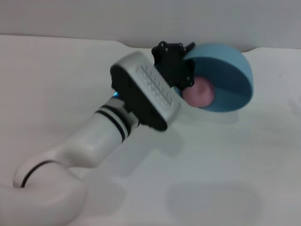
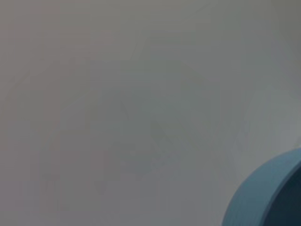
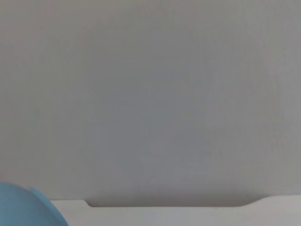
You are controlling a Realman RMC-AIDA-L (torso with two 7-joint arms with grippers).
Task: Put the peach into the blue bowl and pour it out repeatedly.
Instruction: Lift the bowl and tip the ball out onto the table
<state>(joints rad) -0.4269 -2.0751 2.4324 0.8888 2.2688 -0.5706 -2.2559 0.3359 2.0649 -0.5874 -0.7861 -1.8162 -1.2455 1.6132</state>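
On the white table [image 1: 225, 188] the round, glossy light-blue plastic bowl [image 1: 225, 70] hangs tipped on its side, its rim clamped by the left end effector [image 1: 181, 70], and the small matte pink peach [image 1: 199, 92] sits at its lower lip, likely to drop onto the table
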